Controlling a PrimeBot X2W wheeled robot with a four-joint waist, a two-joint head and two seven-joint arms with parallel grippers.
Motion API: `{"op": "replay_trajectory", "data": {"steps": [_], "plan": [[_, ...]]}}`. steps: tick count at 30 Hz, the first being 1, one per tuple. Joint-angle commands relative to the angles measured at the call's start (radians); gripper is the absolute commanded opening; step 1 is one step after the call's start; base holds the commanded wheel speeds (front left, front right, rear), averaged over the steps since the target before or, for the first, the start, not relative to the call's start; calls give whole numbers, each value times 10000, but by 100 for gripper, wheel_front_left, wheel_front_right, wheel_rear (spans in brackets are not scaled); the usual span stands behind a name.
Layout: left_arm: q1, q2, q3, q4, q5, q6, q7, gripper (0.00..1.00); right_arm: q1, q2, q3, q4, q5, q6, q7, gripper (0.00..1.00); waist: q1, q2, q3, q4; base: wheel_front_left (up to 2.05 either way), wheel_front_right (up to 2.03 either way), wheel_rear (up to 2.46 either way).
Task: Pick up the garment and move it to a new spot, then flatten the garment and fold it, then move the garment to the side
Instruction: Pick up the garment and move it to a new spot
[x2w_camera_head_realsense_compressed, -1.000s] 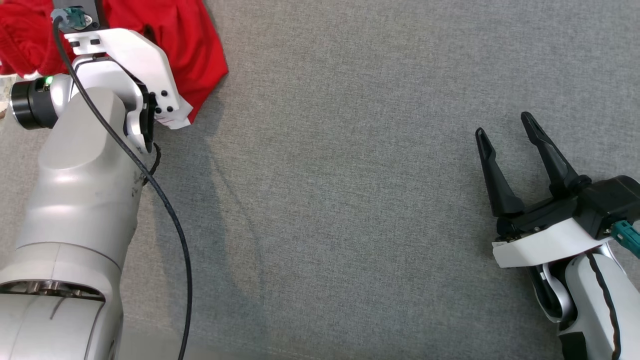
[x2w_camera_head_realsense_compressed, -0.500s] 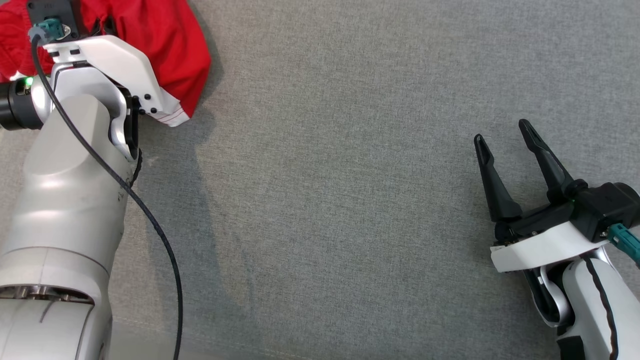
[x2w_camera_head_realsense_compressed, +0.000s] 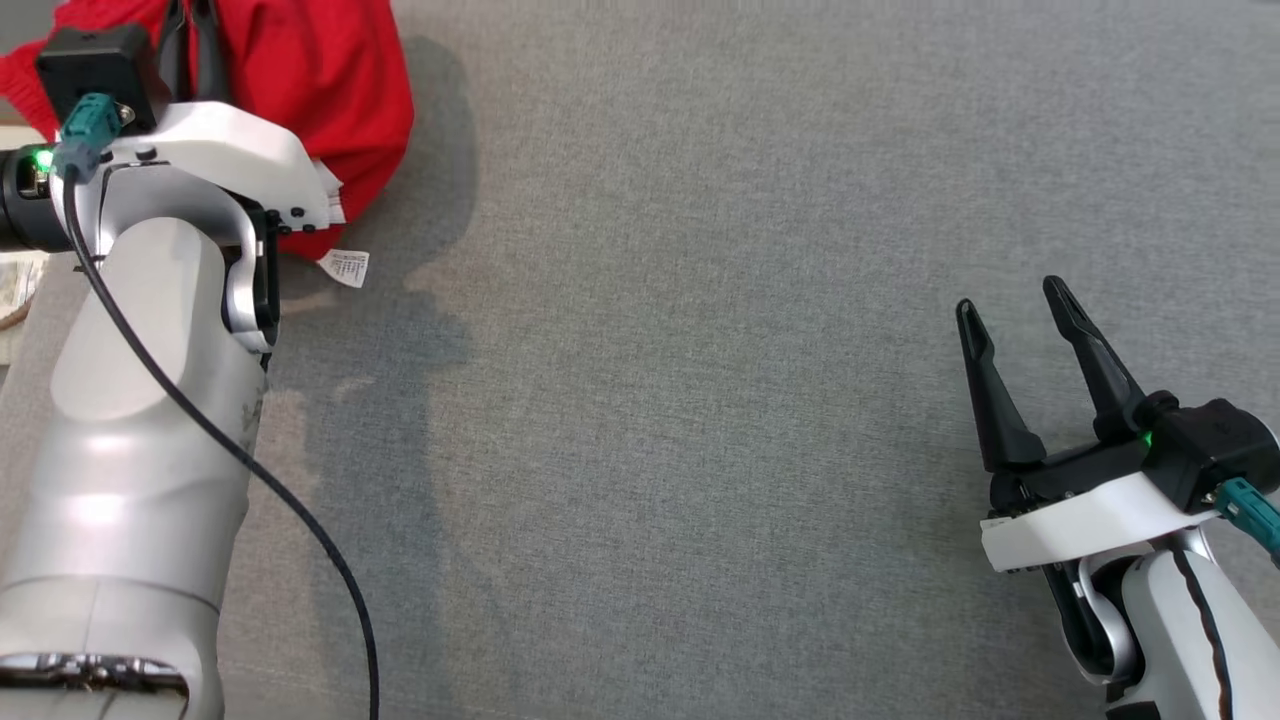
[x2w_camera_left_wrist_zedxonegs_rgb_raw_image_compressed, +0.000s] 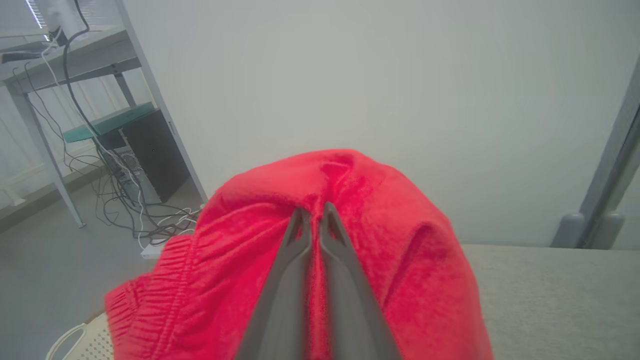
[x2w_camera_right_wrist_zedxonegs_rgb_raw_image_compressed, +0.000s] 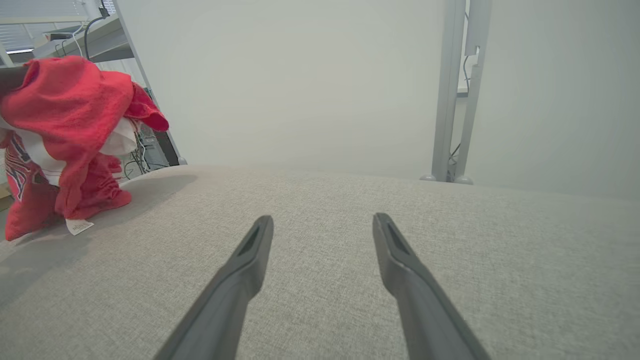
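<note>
Garment (x2w_camera_left_wrist_zedxonegs_rgb_raw_image_compressed: 400, 280), red and bunched, hung at the bench's (x2w_camera_head_realsense_compressed: 700, 400) left edge, partly cut off; we saw left fingers (x2w_camera_left_wrist_zedxonegs_rgb_raw_image_compressed: 285, 300) clenched on it, right fingers (x2w_camera_right_wrist_zedxonegs_rgb_raw_image_compressed: 240, 285) spread, empty.

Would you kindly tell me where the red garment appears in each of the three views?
Head view: garment at top left, behind the left arm.
Left wrist view: garment at bottom middle, pinched in the shut left claw.
Right wrist view: garment at upper left, bunched up.
Shared landmark: the grey surface.
</note>
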Motion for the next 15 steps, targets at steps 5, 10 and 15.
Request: {"op": "replay_trajectory", "data": {"steps": [5, 10, 15], "plan": [[1225, 154, 88, -2184, 457, 173, -50, 0, 287, 103, -230, -48, -11, 20, 20, 100, 0, 0, -601, -383, 0, 0, 0], [1869, 101, -39, -2974, 643, 100, -51, 0, 407, 247, -435, -87, 19, 20, 20, 100, 0, 0, -1004, -842, 0, 0, 0], [2333, -140, -461, -3410, 634, -141, 87, 0, 588, 616, -724, -174, 46, 20, 18, 100, 0, 0, -1552, -1976, 0, 0, 0]]}}
